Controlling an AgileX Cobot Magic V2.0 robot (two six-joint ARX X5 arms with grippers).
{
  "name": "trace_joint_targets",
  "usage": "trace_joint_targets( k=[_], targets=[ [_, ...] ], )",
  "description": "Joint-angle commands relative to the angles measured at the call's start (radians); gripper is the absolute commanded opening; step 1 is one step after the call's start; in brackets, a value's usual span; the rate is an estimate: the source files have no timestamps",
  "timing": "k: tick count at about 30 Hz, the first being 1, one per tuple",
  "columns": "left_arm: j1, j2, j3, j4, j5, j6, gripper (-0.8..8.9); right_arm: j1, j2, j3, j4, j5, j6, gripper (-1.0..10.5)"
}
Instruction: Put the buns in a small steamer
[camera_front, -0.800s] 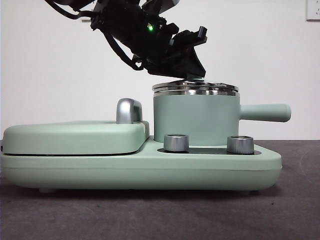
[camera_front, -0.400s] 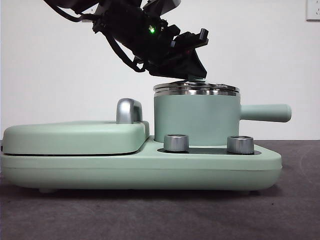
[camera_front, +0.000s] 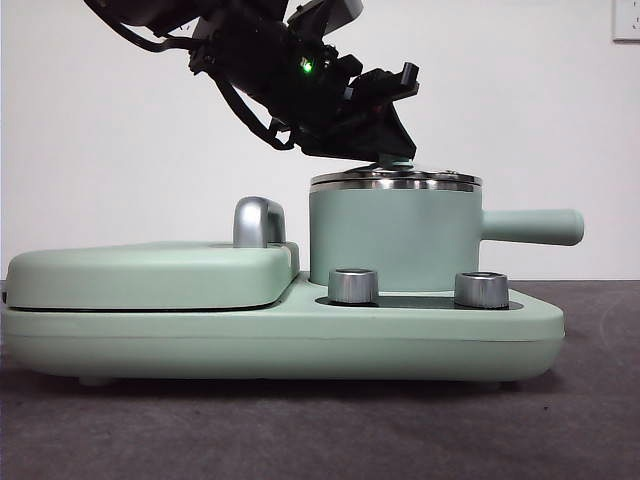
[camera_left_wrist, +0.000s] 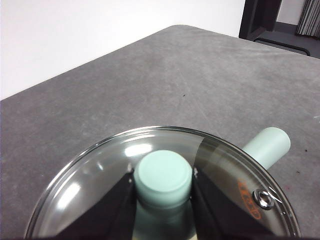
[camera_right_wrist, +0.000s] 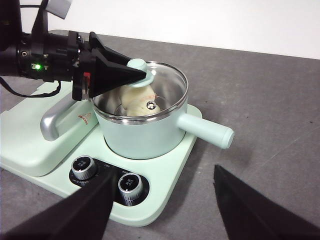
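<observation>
The small steamer (camera_front: 390, 240) stands on the right half of the green cooker base, its straight handle (camera_front: 535, 226) pointing right. Its glass lid (camera_front: 395, 180) lies level on the steel rim. My left gripper (camera_left_wrist: 163, 175) is shut on the lid's green knob (camera_left_wrist: 163, 172); in the front view it comes down from the upper left (camera_front: 392, 150). Through the glass in the right wrist view, cream-white buns (camera_right_wrist: 135, 97) lie inside the steamer (camera_right_wrist: 145, 137); I cannot tell them apart. My right gripper (camera_right_wrist: 165, 210) hangs open in front of the cooker, holding nothing.
A flat green lidded griddle (camera_front: 150, 275) with a chrome handle (camera_front: 258, 222) fills the left half of the base (camera_front: 300, 340). Two steel dials (camera_front: 352, 285) (camera_front: 481, 289) sit in front of the steamer. Grey table surface (camera_right_wrist: 280, 100) lies around the cooker.
The lid was tilted slightly above the rim and now rests level on it. The left gripper has stayed on the knob, shifting a little to the right.
</observation>
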Motion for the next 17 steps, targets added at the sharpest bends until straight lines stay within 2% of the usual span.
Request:
trace_joint_targets(
  k=[1, 5, 10, 17],
  targets=[
    [-0.013, 0.036, 0.017, -0.035, 0.011, -0.002, 0.13, 0.006, 0.003, 0.003, 0.007, 0.001, 0.010, 3.0],
    [-0.013, 0.035, 0.017, -0.072, 0.011, -0.006, 0.42, 0.006, 0.003, 0.003, 0.007, 0.001, 0.010, 3.0],
    [-0.011, 0.016, 0.019, -0.125, 0.011, -0.069, 3.48, 0.006, 0.003, 0.003, 0.007, 0.001, 0.010, 3.0],
    [-0.011, -0.090, 0.021, -0.286, 0.011, -0.083, 3.51, 0.006, 0.003, 0.003, 0.007, 0.001, 0.009, 3.0]
  ],
)
